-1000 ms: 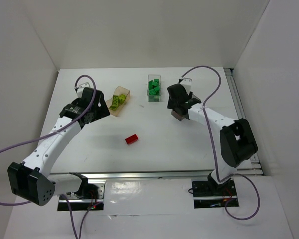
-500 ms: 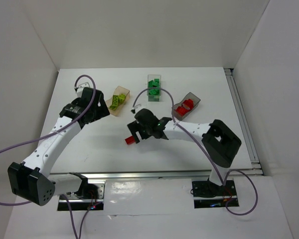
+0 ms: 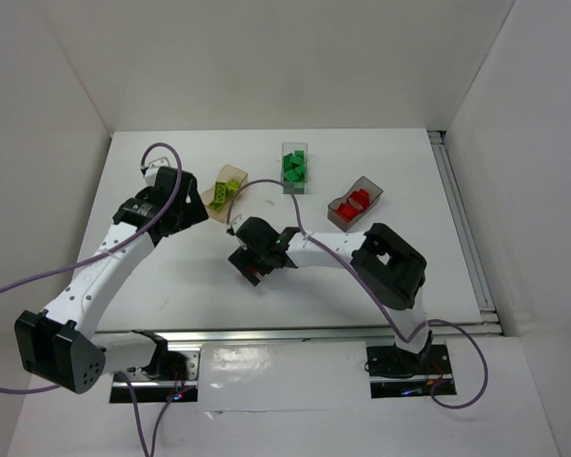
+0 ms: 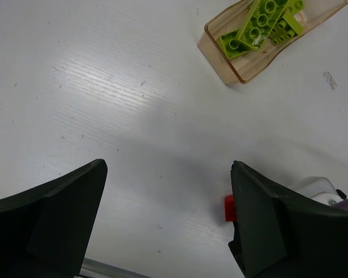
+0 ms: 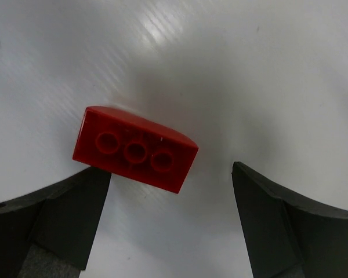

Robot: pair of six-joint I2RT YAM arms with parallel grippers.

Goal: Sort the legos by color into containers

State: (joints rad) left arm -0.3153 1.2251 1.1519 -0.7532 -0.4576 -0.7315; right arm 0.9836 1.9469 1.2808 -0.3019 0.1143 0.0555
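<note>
One red lego [image 5: 134, 149] lies flat on the white table, its round hollows facing up. My right gripper [image 5: 169, 171] is open and low over it, the brick lying nearer its left finger [image 5: 64, 214]. From above, this gripper [image 3: 251, 266] covers most of the brick. The left gripper [image 3: 192, 211] hangs open and empty near the orange-tan container [image 3: 230, 175], which holds yellow-green legos [image 4: 261, 26]. A clear container [image 3: 294, 149] holds dark green legos [image 3: 294, 168]. Red legos [image 3: 354, 201] sit in the smoky grey container [image 3: 366, 183]. The left wrist view shows the red lego's edge [image 4: 228, 208] behind its right finger.
White walls enclose the table on the left, back and right. An aluminium rail [image 3: 266, 335] runs along the near edge by the arm bases. The right arm's cable [image 3: 257, 186] loops over the table between the containers.
The right arm swung from the grey container across to the lone red lego in the middle and came down over it with jaws wider. The left arm stayed still.
</note>
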